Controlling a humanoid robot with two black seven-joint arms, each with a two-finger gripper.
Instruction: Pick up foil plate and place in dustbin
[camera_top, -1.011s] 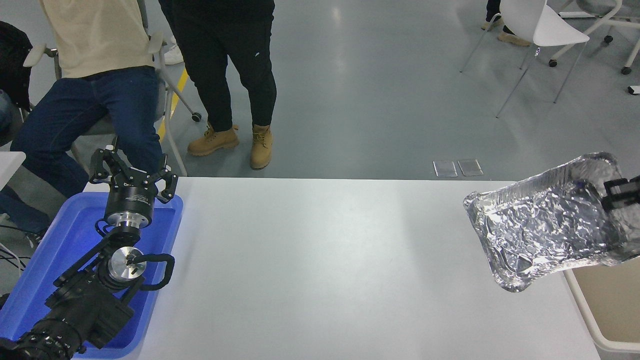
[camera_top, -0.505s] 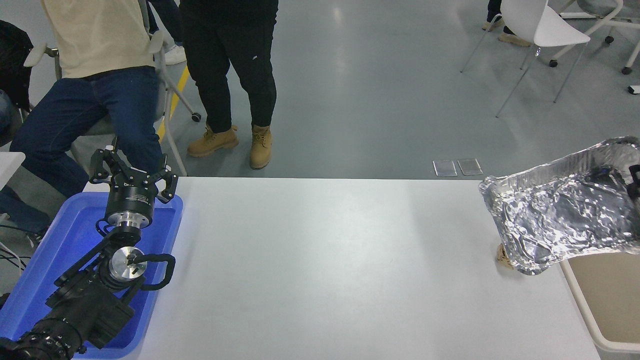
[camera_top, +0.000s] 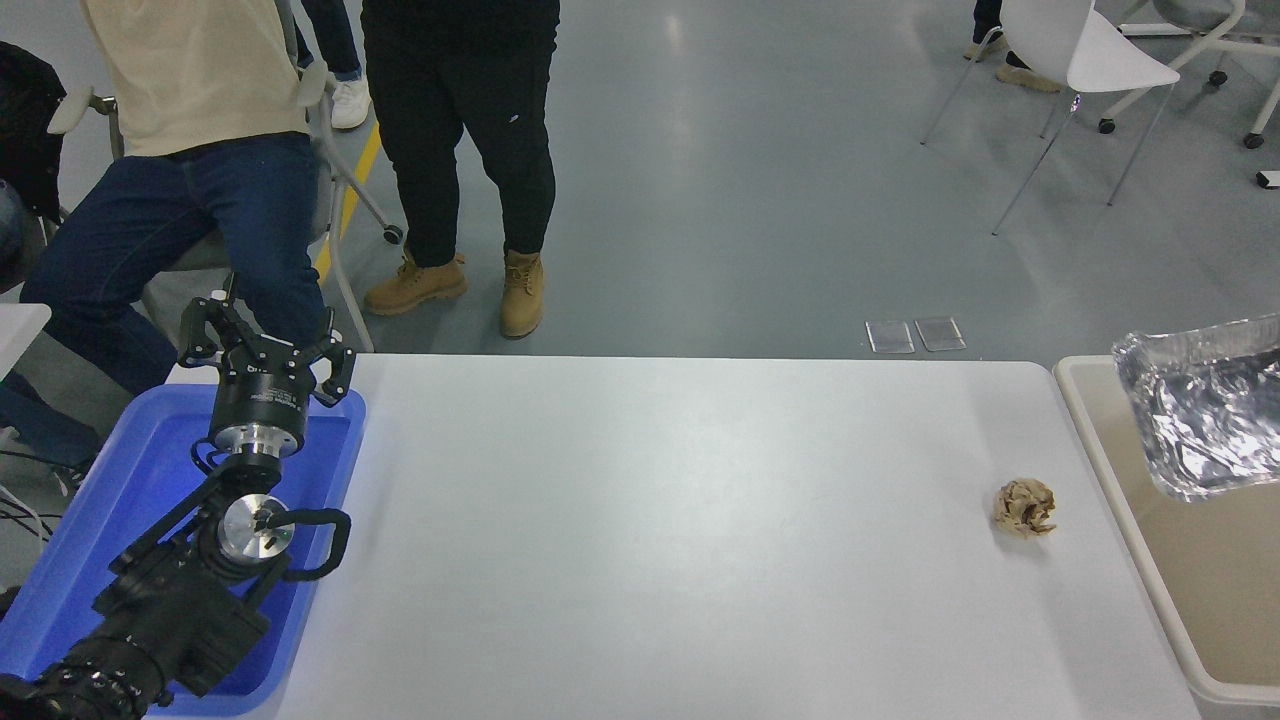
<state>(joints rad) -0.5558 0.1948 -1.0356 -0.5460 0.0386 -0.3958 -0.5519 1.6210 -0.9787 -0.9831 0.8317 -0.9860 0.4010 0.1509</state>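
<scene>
The foil plate (camera_top: 1205, 415), shiny and crinkled, hangs tilted at the right edge of the head view, over the open dustbin (camera_top: 1225, 590). Its right part is cut off by the picture edge. The dustbin is a beige bin standing against the table's right end, its thick rim (camera_top: 1118, 500) running along the table edge. My right gripper is out of view, so what holds the plate is not visible. My left gripper (camera_top: 265, 345) is parked at the lower left above a blue tray, open and holding nothing.
A small crumpled brown paper ball (camera_top: 1025, 507) lies on the white table (camera_top: 680, 520) near the bin's rim. A blue tray (camera_top: 110, 500) sits at the table's left end. People stand and sit beyond the far left edge; a white chair (camera_top: 1090, 50) stands far right.
The foil plate has moved right, off the table and over the dustbin, uncovering the paper ball. The right gripper has left the picture. The left arm has not moved.
</scene>
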